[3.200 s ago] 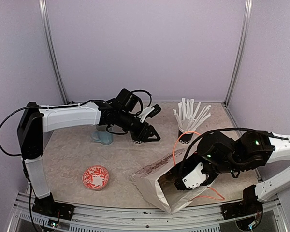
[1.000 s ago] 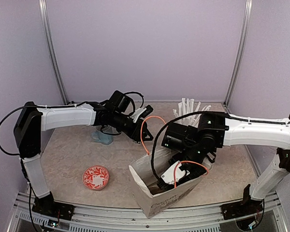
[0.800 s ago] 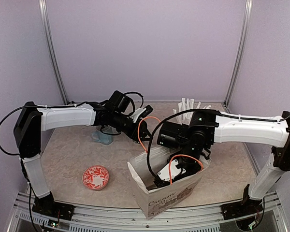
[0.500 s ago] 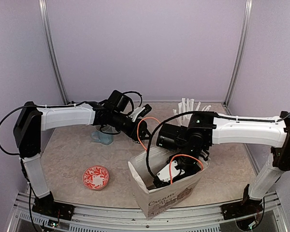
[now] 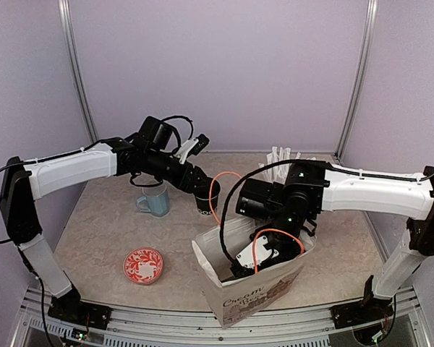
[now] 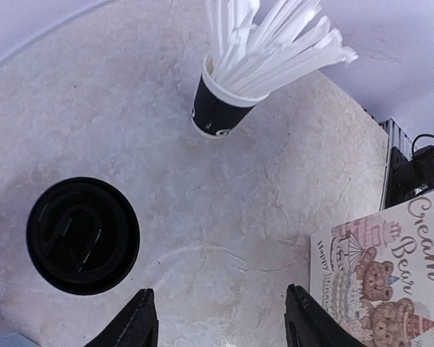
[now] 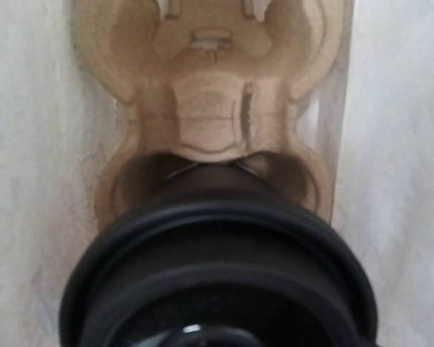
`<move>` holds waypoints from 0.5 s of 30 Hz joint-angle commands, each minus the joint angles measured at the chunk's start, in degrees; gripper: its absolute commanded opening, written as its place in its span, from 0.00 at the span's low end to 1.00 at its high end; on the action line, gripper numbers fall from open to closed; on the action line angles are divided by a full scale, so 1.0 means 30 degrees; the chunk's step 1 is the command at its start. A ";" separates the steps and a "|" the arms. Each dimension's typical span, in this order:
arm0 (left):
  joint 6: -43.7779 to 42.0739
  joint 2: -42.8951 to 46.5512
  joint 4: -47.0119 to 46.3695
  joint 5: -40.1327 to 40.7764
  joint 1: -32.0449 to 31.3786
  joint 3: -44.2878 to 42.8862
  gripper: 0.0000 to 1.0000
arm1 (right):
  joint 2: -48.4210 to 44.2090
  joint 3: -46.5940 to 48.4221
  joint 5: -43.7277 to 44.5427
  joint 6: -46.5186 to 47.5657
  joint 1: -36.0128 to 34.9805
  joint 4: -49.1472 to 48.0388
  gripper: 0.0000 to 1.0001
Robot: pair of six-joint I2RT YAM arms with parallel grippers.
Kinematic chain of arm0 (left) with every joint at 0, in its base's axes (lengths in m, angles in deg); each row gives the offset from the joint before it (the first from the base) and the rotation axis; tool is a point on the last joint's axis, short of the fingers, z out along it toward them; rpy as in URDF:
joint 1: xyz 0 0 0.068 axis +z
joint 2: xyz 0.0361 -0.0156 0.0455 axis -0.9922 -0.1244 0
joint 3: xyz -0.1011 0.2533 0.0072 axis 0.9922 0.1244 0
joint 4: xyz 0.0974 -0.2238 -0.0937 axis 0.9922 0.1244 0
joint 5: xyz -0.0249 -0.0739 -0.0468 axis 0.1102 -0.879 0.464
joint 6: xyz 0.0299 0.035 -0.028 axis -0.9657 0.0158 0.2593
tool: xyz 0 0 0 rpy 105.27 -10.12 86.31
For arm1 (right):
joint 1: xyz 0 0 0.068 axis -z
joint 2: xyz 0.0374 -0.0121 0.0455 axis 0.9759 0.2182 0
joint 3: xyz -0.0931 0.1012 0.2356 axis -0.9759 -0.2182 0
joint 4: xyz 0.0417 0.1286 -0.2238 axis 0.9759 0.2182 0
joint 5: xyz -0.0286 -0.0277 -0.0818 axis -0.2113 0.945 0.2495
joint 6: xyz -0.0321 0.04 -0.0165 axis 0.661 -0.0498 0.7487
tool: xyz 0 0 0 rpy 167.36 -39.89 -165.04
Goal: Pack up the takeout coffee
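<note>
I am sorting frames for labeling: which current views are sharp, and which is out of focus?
Top external: sharp, evenly lit. Left wrist: sharp, the print on the paper bag is readable. Right wrist: out of focus, the black lid fills the lower part as a soft blur.

Rig body, as I logged it from the remote station.

1. Left arm (image 5: 72, 168): rounded white shell links and black joint housings, with a black block at the shoulder end. A thin black lead (image 5: 168, 119) looped above the wrist.
2. Left gripper (image 6: 218, 290): two matte black fingers (image 6: 141, 322), blunt at the tips.
3. Right arm (image 5: 376, 191): the same white links, with a bulky black wrist cluster and a black joint at the far elbow. A thick black cable (image 5: 228, 217) arced off the wrist housing. An orange cable (image 5: 275, 232) curled beside a white cover plate (image 5: 254, 251) that bore small dark fastener marks.
4. Left base (image 5: 76, 311): black.
</note>
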 commanded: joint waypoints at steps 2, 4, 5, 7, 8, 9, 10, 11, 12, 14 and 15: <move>-0.0019 0.2852 0.0549 -0.0067 0.0143 -0.0098 0.60 | -0.1248 0.0427 0.0340 -0.0190 0.0340 -0.0002 0.81; 0.0484 0.3546 -0.0049 -0.0716 0.0154 0.0340 0.63 | -0.1467 0.0422 0.0600 -0.0151 0.0453 -0.0209 0.84; 0.0736 0.3795 -0.0337 -0.1272 0.0174 0.0483 0.63 | -0.1580 0.0437 0.0619 -0.0120 0.0490 -0.0303 0.84; 0.1055 0.4404 -0.0966 -0.2842 0.0147 0.0685 0.65 | -0.1764 0.0477 0.0622 -0.0070 0.0581 -0.0395 0.84; 0.1261 0.4581 -0.1250 -0.3244 0.0121 0.0797 0.65 | -0.1877 0.0465 0.0622 -0.0063 0.0627 -0.0451 0.84; 0.1511 0.4889 -0.1626 -0.3862 0.0081 0.0932 0.67 | -0.1994 0.0446 0.0622 -0.0047 0.0666 -0.0517 0.85; 0.1783 0.5136 -0.2061 -0.4477 0.0047 0.1088 0.68 | -0.2085 0.0414 0.0622 -0.0034 0.0689 -0.0551 0.85; 0.2108 0.5313 -0.2467 -0.5144 -0.0005 0.1221 0.69 | -0.2174 0.0370 0.0622 -0.0007 0.0703 -0.0610 0.85; 0.2298 0.5537 -0.2803 -0.5597 -0.0106 0.1281 0.69 | -0.2284 0.0324 0.0622 0.0046 0.0730 -0.0668 0.85; 0.2614 0.5660 -0.3280 -0.6278 -0.0396 0.1241 0.71 | -0.2523 0.0207 0.0813 0.0098 0.0777 -0.0815 0.85; 0.2672 0.5642 -0.3410 -0.6592 -0.0624 0.1148 0.71 | -0.2639 0.0190 0.1019 0.0127 0.0791 -0.0873 0.85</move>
